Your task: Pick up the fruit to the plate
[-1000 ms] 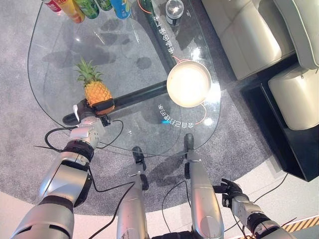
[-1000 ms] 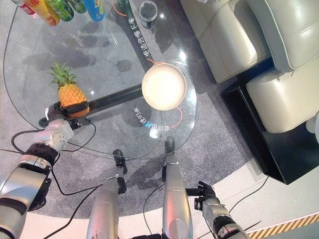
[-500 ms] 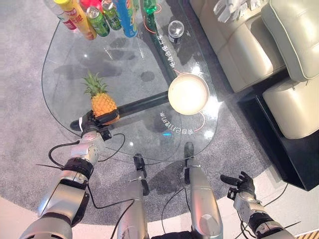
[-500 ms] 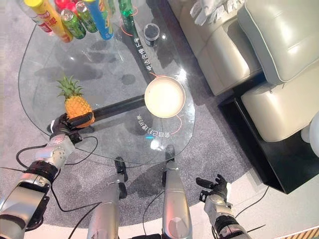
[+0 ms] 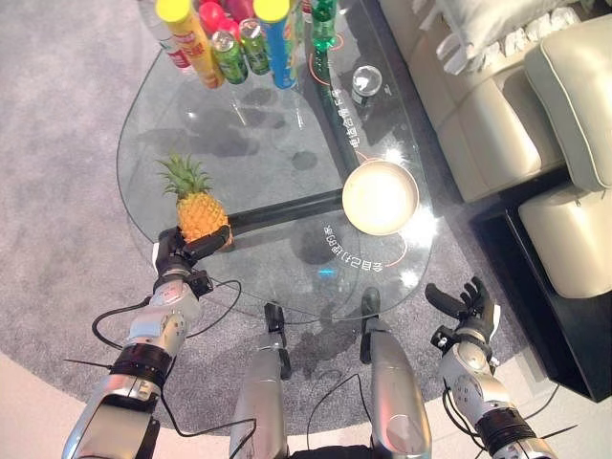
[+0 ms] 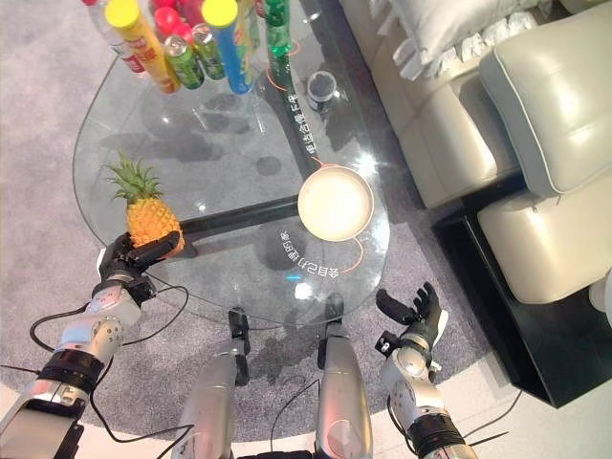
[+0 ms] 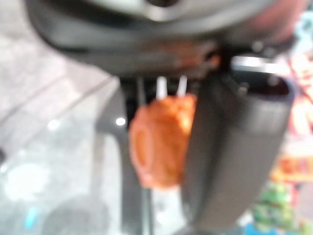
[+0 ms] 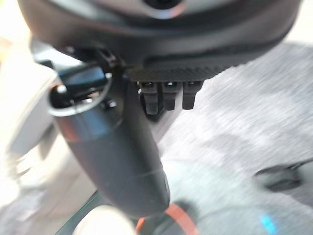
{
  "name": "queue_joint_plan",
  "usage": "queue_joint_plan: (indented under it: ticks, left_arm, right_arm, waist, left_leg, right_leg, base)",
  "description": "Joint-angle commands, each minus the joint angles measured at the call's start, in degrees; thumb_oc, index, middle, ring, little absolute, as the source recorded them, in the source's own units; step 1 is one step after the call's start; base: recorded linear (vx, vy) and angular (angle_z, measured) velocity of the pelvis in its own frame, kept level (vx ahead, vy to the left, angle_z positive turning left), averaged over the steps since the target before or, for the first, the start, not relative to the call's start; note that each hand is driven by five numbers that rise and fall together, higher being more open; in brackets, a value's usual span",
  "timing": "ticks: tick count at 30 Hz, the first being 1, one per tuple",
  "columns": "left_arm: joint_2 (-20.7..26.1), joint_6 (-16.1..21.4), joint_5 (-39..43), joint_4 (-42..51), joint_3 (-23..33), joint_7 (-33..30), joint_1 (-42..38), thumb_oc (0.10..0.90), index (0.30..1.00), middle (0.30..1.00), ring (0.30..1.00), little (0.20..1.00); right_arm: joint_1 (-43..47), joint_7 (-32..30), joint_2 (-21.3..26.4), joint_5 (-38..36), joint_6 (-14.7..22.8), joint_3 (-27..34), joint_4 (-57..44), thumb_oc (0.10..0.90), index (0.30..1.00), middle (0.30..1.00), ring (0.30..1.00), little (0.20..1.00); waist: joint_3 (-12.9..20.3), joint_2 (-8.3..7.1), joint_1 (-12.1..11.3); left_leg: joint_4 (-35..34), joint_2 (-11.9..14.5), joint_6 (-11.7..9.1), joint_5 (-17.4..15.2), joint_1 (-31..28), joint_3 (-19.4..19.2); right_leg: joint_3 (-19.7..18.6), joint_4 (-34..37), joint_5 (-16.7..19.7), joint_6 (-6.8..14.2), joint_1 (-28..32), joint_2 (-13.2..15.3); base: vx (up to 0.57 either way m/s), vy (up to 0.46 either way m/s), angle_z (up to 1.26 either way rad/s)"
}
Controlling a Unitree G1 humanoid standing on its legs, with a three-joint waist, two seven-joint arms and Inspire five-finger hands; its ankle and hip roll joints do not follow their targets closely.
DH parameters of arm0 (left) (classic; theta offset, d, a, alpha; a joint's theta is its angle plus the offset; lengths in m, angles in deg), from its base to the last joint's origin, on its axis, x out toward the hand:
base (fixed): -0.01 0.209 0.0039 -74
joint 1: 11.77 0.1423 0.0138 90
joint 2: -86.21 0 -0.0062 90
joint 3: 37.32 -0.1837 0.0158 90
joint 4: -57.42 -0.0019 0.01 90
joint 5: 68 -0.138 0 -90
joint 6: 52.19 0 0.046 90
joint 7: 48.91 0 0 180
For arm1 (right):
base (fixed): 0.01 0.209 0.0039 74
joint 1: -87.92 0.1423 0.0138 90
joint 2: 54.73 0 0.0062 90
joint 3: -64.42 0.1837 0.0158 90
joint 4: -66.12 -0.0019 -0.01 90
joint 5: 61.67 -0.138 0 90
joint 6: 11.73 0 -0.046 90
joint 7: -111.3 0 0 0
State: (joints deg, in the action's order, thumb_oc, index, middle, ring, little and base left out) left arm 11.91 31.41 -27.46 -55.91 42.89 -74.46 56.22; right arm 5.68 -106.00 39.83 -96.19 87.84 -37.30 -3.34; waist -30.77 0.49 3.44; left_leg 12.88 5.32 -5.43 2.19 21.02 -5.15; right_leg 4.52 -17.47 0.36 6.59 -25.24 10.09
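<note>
The left robot hand (image 5: pixel 182 251) has its fingers and thumb curled around the base of the pineapple (image 5: pixel 198 208), which is held in the air near the left edge of the glass table (image 5: pixel 277 134), well apart from the empty plate (image 5: pixel 380 197) on the table's right side. The right robot hand (image 5: pixel 465 311) hangs off the table's near right edge with fingers spread, holding nothing. To do this step well, the grip low on the fruit probably wants to be firm while lifting, since the leafy top could tip it, and the carry should stay on the near side, away from the bottles (image 5: pixel 244 38) at the far end.
</note>
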Motion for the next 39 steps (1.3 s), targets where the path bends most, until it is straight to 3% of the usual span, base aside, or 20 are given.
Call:
queue_joint_plan:
  ticks: [1,5,11,17,23,27,32,39]
  left_arm:
    - [3.1,8.3,-7.3,8.1,5.8,-0.6,-1.4,0.1,0.3,0.3,0.3,0.2]
    - [2.2,9.8,-14.3,15.9,5.5,0.7,3.6,0.1,0.3,0.3,0.3,0.2]
    - [2.4,12.1,-19.3,21.7,4.8,3.9,7.7,0.1,0.3,0.3,0.3,0.2]
    - [2.7,12.4,-20.6,24.6,4.3,6.9,8.6,0.1,0.3,0.3,0.3,0.2]
    - [3.7,13.3,-22.5,29.7,1.7,12.6,8.0,0.1,0.3,0.3,0.3,0.2]
    - [4.7,13.5,-23.5,31.2,-0.4,15.7,6.9,0.1,0.3,0.3,0.3,0.2]
    - [5.6,13.5,-23.4,32.5,-3.4,19.3,5.4,0.1,0.3,0.3,0.3,0.2]
    - [7.4,13.8,-21.2,35.5,-8.1,24.7,3.2,0.1,0.3,0.3,0.3,0.2]
  right_arm:
    - [-3.0,-0.9,2.0,5.3,4.9,1.7,-7.9,0.8,0.9,0.9,0.9,0.9]
    - [-3.0,3.9,2.0,4.8,7.6,3.3,-15.2,0.8,0.9,0.9,0.9,0.9]
    - [-0.9,11.6,3.8,2.7,8.8,3.0,-24.5,0.8,0.9,0.9,0.9,0.9]
    - [2.6,15.0,4.0,0.3,7.9,2.3,-28.5,0.8,0.9,0.9,0.9,0.9]
    - [6.8,23.8,3.0,-7.3,5.7,-0.9,-32.1,0.8,0.9,0.9,0.9,0.9]
    - [8.5,29.2,2.4,-13.0,4.8,-3.4,-32.0,0.8,0.9,0.9,0.9,0.9]
    - [10.5,30.1,2.4,-15.0,3.2,-5.8,-31.3,0.8,0.9,0.9,0.9,0.9]
    - [12.2,36.3,3.0,-24.8,0.6,-9.0,-29.0,0.8,0.9,0.9,0.9,0.9]
  waist:
    - [1.0,-1.79,0.9]
    - [1.0,-1.73,0.1]
    - [1.0,-1.37,-1.0]
    - [1.0,-1.1,-1.8]
    - [1.0,-0.56,-2.7]
    - [1.0,-0.51,-3.2]
    - [1.0,-0.55,-3.3]
    - [1.0,-0.61,-3.5]
  left_leg:
    - [6.0,-7.4,3.4,-6.8,0.6,-2.4]
    - [5.5,-7.6,3.4,-6.8,-0.5,-1.8]
    - [5.3,-7.9,3.3,-6.9,-1.9,-1.4]
    - [6.0,-7.9,3.1,-7.1,-2.1,-1.2]
    - [6.8,-8.1,3.0,-7.3,-1.9,-1.3]
    - [7.3,-8.3,3.1,-7.4,-1.5,-1.2]
    - [7.6,-8.4,3.1,-7.4,-1.3,-1.5]
    - [8.0,-8.5,3.3,-7.4,-1.2,-1.8]
  right_leg:
    - [4.4,4.0,-3.0,-3.1,5.8,-6.0]
    - [4.7,4.1,-3.5,-3.2,7.0,-6.3]
    - [5.0,4.3,-3.8,-3.2,8.6,-6.3]
    - [5.2,4.1,-4.1,-3.5,9.4,-6.3]
    - [5.7,3.7,-4.1,-3.6,9.4,-6.0]
    - [5.9,3.5,-3.9,-3.5,9.1,-5.7]
    - [6.0,3.5,-3.6,-3.4,9.0,-5.6]
    - [6.2,3.3,-3.2,-3.0,8.7,-5.2]
  base:
    - [0.0,0.0,0.0]
    - [0.0,-0.001,0.03]
    - [0.0,0.003,0.03]
    - [0.0,0.0,0.0]
    - [0.0,-0.001,0.02]
    - [0.0,-0.006,0.02]
    - [0.0,-0.005,0.02]
    - [0.0,-0.002,0.02]
